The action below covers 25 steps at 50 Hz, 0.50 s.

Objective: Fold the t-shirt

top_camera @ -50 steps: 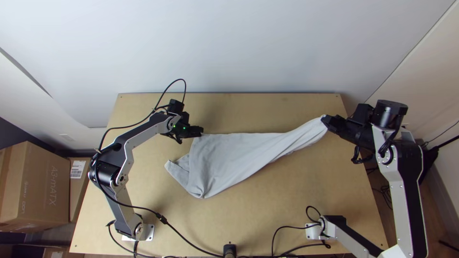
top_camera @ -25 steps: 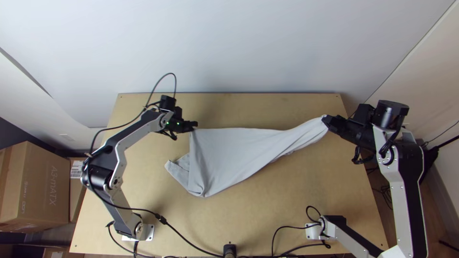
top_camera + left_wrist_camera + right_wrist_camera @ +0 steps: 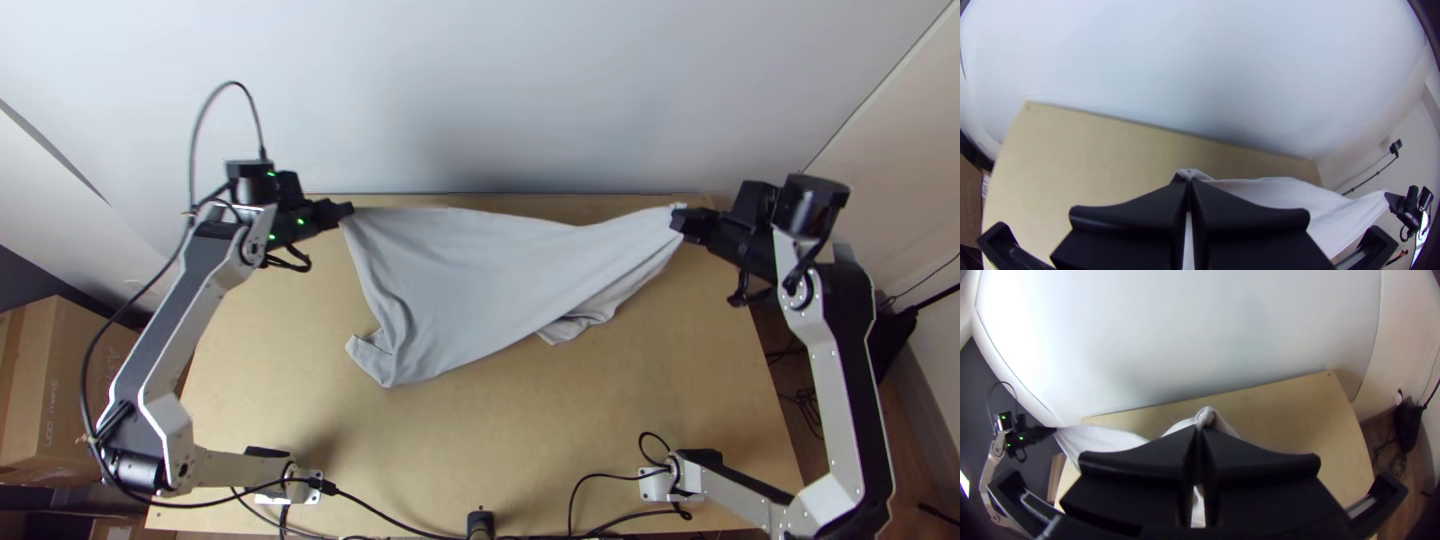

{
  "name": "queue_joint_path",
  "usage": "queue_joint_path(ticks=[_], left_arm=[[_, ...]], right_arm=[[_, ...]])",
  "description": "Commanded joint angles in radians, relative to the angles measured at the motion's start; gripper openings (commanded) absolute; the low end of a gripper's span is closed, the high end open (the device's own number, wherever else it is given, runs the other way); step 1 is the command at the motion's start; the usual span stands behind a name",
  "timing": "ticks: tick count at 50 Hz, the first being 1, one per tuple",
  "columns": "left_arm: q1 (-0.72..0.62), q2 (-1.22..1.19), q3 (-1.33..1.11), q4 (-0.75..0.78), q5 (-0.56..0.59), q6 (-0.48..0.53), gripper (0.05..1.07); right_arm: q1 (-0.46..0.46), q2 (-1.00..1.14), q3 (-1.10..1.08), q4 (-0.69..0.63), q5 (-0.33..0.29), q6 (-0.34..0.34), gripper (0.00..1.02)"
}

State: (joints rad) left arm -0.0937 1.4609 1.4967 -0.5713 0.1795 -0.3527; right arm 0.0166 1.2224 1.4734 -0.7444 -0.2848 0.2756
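In the top view the light grey t-shirt (image 3: 470,280) hangs stretched between the two grippers, its lower part resting on the table with a small folded flap at the lower left. My left gripper (image 3: 346,211) is shut on its upper left corner, my right gripper (image 3: 680,220) on its upper right corner. The left wrist view has the left gripper (image 3: 1189,186) closed over a bit of cloth (image 3: 1280,192). Cloth (image 3: 1205,416) bunches up at the tips of the right gripper (image 3: 1200,432) in the right wrist view.
The wooden table (image 3: 560,430) lies beneath, with a wall (image 3: 480,90) along its far edge. Black cables (image 3: 400,513) run along the near edge. Cardboard boxes (image 3: 60,390) stand left of the table.
My left gripper has moved left and toward the far edge, pulling its corner along and widening the cloth. My right gripper has shifted slightly toward the far edge, still gripping. A lower fold has come into sight.
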Motion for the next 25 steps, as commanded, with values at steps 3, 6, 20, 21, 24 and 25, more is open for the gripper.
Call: queue_joint_path(ticks=[3, 6, 20, 21, 24, 25], left_arm=[[0.043, -0.086, 0.154, -0.030, -0.066, 0.001, 0.08], [0.049, -0.099, 0.206, -0.045, -0.087, 0.012, 0.08], [0.084, -0.160, 0.373, -0.061, -0.150, 0.089, 0.08], [0.084, -0.166, 0.385, -0.061, -0.156, 0.096, 0.08], [0.084, -0.182, 0.421, -0.061, -0.179, 0.121, 0.08], [0.084, -0.188, 0.435, -0.061, -0.190, 0.127, 0.08]], right_arm=[[0.017, 0.108, 0.176, 0.057, 0.055, -0.122, 0.02], [0.017, 0.146, 0.229, 0.076, 0.064, -0.141, 0.02], [0.017, 0.247, 0.410, 0.201, 0.078, -0.151, 0.02], [0.019, 0.247, 0.421, 0.211, 0.079, -0.153, 0.02], [0.026, 0.241, 0.444, 0.234, 0.090, -0.156, 0.02], [0.028, 0.236, 0.453, 0.235, 0.090, -0.159, 0.02]])
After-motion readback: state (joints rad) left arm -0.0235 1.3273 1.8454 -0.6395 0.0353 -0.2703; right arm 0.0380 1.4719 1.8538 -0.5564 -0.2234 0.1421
